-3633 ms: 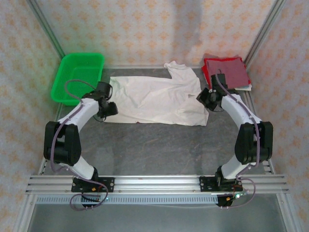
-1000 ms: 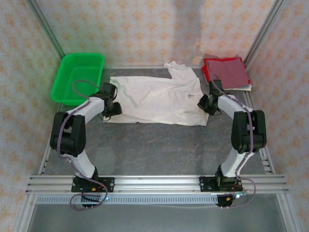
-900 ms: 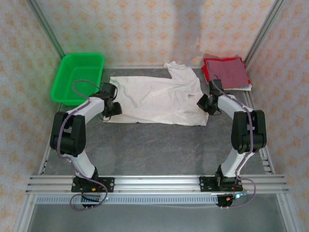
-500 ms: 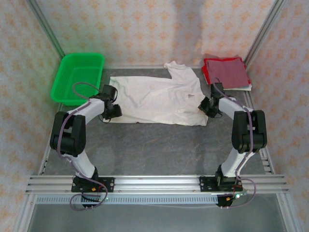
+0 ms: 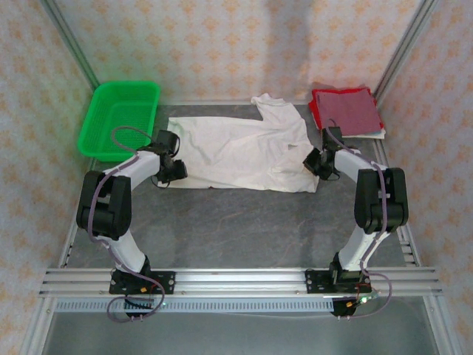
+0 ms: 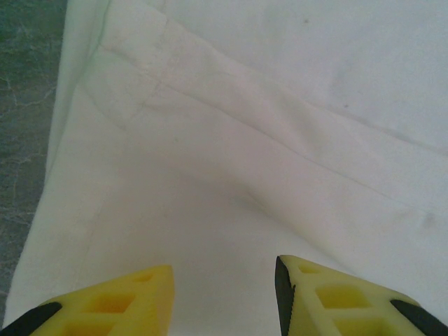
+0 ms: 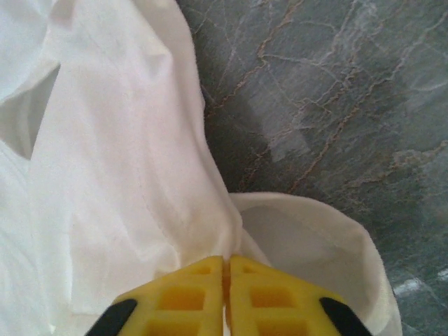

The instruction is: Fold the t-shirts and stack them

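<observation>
Both arms have drawn closer in over the cloth since the earlier overhead frame, and the right pincer (image 5: 316, 164) has dropped onto the shirt's near right corner.

On the grey marbled desk (image 5: 244, 222), the white t-shirt (image 5: 236, 151) lies spread across the far half, plain side up, with one sleeve bunched toward the back wall. It sits between the green mesh basket (image 5: 118, 118) at far left and the dark red t-shirt (image 5: 346, 111), already folded square in the far right corner.

In its wrist view, the right pincer (image 7: 225, 280) is pressed together on a puckered ridge of white t-shirt (image 7: 126, 175) at the edge. The left pincer (image 5: 176, 168) rests at the opposite near corner. Its own camera shows the left pincer (image 6: 224, 294) spread, with the flat hem of the white t-shirt (image 6: 266, 140) between the fingers and nothing gripped.

The fold looks barely begun, and the risk is lopsidedness. If the right side lifts while the left is unclamped, the shirt would likely drag and skew. The right's narrow pinch may hold only one layer, which could slip out or separate. The bunched sleeve could fold under and spoil the square.
</observation>
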